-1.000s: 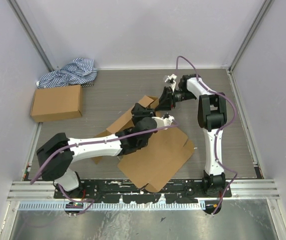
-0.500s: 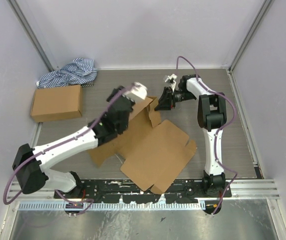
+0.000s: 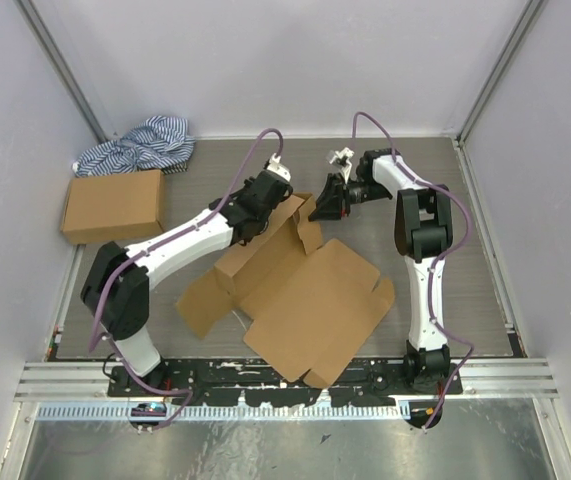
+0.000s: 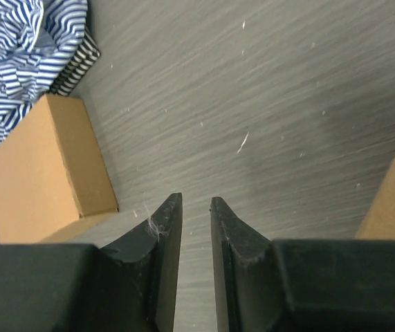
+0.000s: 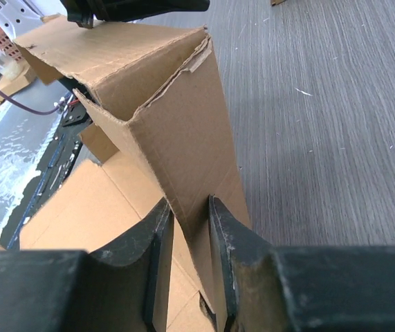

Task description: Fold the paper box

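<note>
The paper box (image 3: 305,300) lies mid-table, half flat. The right gripper (image 5: 189,205) pinches its standing flap at the 12 o'clock edge. The left gripper (image 4: 196,202) is a little open and holds nothing. To fold well, I think it should hold that flap tight and push the next wall up along its crease. I count one paper box, one small box (image 3: 113,205) at 10 o'clock, one cloth (image 3: 137,145) and two grippers.

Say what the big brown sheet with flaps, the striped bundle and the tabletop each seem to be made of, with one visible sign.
Paper box: corrugated cardboard, matte brown; sharp creases and a ragged layered edge.
Striped cloth: soft woven fabric, possibly cotton; it lies in crumpled folds.
Tabletop: grey wood-grain surface, probably laminate rather than timber; fine streaks, even dull finish.
</note>
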Robot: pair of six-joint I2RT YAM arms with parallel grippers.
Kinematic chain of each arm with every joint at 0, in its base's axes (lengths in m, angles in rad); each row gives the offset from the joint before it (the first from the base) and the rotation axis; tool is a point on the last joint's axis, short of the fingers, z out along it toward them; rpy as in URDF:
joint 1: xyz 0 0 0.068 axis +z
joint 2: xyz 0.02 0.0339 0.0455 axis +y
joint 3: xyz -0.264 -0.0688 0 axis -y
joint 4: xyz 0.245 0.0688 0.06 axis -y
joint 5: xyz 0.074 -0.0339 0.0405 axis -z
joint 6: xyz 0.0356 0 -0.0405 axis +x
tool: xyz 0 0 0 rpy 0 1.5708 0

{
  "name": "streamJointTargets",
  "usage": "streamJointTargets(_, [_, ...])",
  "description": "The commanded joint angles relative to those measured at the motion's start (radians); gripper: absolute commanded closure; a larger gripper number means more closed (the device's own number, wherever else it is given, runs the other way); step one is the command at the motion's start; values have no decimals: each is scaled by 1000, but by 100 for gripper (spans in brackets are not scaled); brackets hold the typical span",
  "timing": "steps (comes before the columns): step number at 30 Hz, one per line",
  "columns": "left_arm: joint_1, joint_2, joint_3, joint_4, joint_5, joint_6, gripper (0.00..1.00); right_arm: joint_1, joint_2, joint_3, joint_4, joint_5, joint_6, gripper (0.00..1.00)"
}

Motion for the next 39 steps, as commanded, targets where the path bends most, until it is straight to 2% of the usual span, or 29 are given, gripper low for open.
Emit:
streamJointTargets(1, [-1, -16, 4, -95, 31, -98, 70, 4, -23, 15, -17, -24, 6, 91])
streamJointTargets(14, [-10, 15, 4, -124, 19, -133, 70, 42, -34, 31, -17, 43, 49, 77])
streamJointTargets(19, [-14, 9, 8, -117, 30, -126, 70, 46, -52, 72, -8, 122, 114, 64])
streamJointTargets(21, [-16, 8, 6, -114, 31, -127, 70, 53, -75, 65, 84, 178, 226, 63])
streamJointTargets(23, [-19, 7, 2, -105, 38, -129, 70, 68, -123, 8, 262, 249, 446, 64])
streamJointTargets(25, [-21, 8, 0, -104, 43, -131, 70, 95, -180, -91, 477, 387, 635, 65])
streamJointTargets(27, [-24, 4, -2, -102, 43, -131, 70, 124, -206, -115, 550, 476, 693, 67])
streamJointTargets(30, [-25, -8, -14, -92, 49, -130, 70, 129, -222, -146, 601, 481, 756, 68])
streamJointTargets(39, [-26, -35, -26, -83, 60, -131, 69, 179, -389, -410, 977, 599, 975, 66])
